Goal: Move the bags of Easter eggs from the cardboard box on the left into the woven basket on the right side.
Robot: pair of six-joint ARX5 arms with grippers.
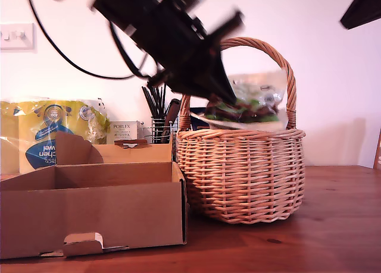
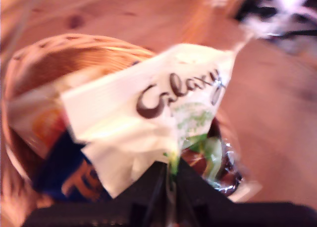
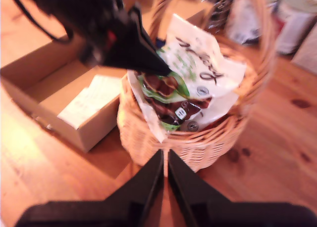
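Hanging from my first end effector (image 1: 229, 99), the Galaxy bag (image 1: 250, 109) sits right over the mouth of the basket (image 1: 241, 172), under the arch of its handle, its lower edge at about rim height. The jaws are pressed together on the bag's side edge, as the first wrist view shows, so the bag spreads to both sides of the grip. In that view a dark blue bag (image 2: 69, 172) and another pouch already lie in the basket beneath it.

My second end effector (image 3: 165, 175) hovers apart from the basket, above the table (image 1: 333, 225), jaws nearly touching and holding nothing; it looks across at the basket and the first arm, so the first arm is plainly the nearer one.

The box (image 1: 89, 207) stands just beside the basket on the exterior view's left; from these views I see no egg bags in it, only a pale sheet (image 3: 96, 101) on its floor.

I judge the drop needs only a release, though the bag reaches over the rim on one side.
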